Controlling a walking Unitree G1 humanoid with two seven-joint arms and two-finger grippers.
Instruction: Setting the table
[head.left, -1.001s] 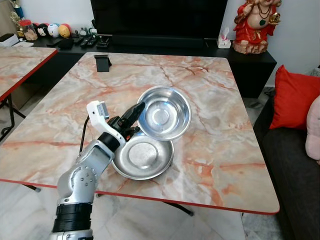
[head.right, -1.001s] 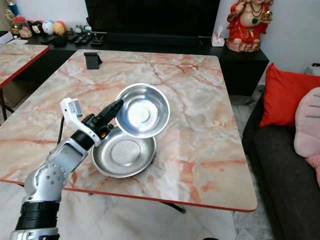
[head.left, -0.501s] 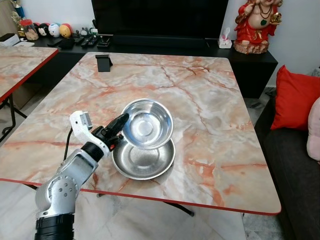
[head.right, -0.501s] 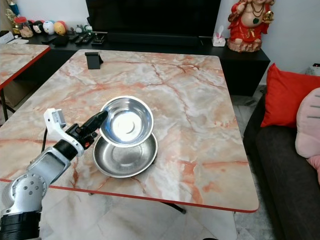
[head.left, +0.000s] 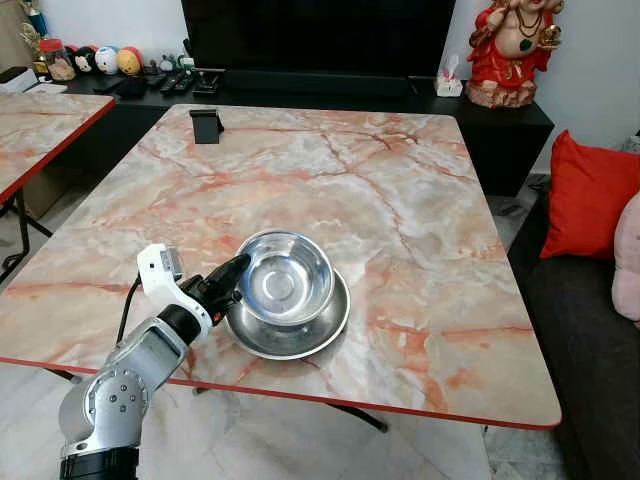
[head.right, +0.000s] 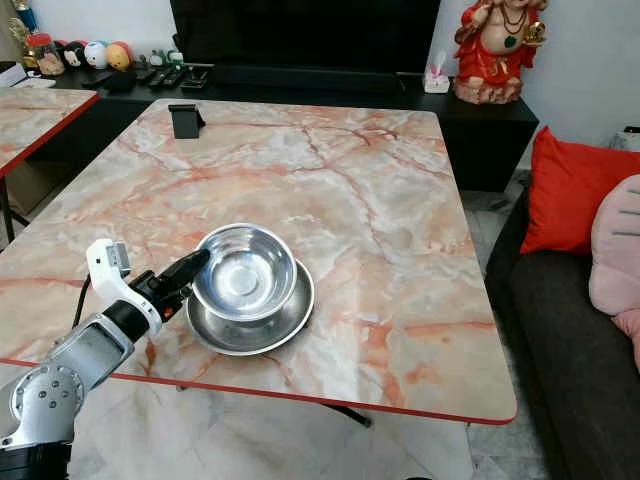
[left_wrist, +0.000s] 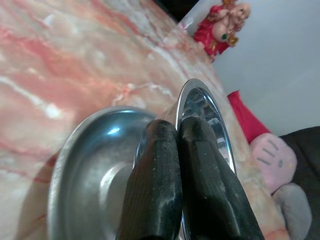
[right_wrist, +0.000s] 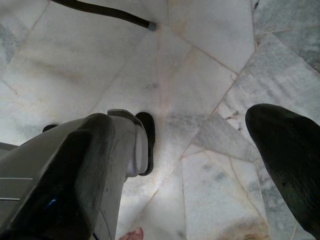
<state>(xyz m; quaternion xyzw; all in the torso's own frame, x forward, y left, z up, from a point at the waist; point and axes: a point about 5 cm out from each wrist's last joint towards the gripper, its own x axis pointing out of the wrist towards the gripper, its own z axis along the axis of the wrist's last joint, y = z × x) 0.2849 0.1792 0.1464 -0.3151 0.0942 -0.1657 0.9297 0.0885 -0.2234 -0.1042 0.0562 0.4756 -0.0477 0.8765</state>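
A small steel bowl (head.left: 285, 282) is held in the air above a wider, shallow steel plate (head.left: 331, 322) near the front of the marble table (head.left: 400, 190). My left gripper (head.left: 236, 269) reaches in from the near left and is shut on the bowl's left rim. In the left wrist view the two black fingers (left_wrist: 165, 185) pinch the thin bowl rim (left_wrist: 210, 107), with the plate (left_wrist: 80, 170) underneath. My right arm hangs idle above the pale floor tiles (right_wrist: 200, 75).
A black phone stand (head.left: 206, 125) stands at the table's far left corner. The table's red front edge (head.left: 300, 393) is close to the plate. A second marble table (head.left: 40, 120) is at the left; a dark sofa with a red cushion (head.left: 585, 195) is at the right.
My left gripper drew the bowl back to the left and lowered it. It was tilted over the plate's far right rim; now it is still held above the plate.
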